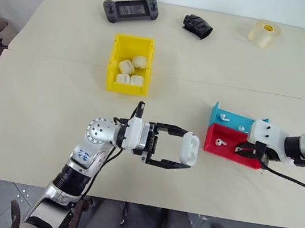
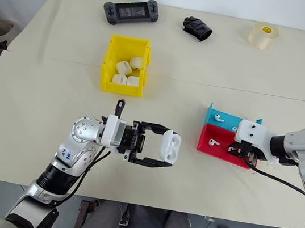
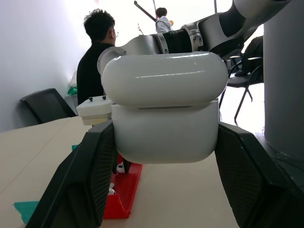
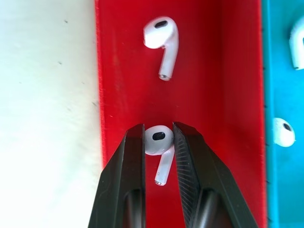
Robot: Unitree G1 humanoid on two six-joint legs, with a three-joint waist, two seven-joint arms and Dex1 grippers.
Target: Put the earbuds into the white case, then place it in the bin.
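Right now the right gripper [image 4: 158, 142] is pinching one earbud [image 4: 158, 142] between its two black fingertips, down inside the red tray [image 4: 213, 71]; the bud's head is sitting between the pads and its stem is hanging out below them. Just beyond the fingertips a second earbud [image 4: 160, 40] is lying loose on the red floor. Beside the gripper, across the tray wall, the teal tray [image 4: 280, 85] is holding two more earbuds [image 4: 283, 131].

Across the table, the left gripper [image 1: 184, 149] is clamping the white case [image 1: 189, 149] between its fingers, holding it above the table [image 1: 58, 94] with the lid seam facing the red tray, lid looking open. Farther out from that hand, the yellow bin [image 1: 130, 63] is sitting with four white cases [image 1: 131, 71] inside. Along the far edge are lying a handheld game console [image 1: 130, 11], a black crumpled object [image 1: 198, 26] and a roll of tape [image 1: 264, 33].
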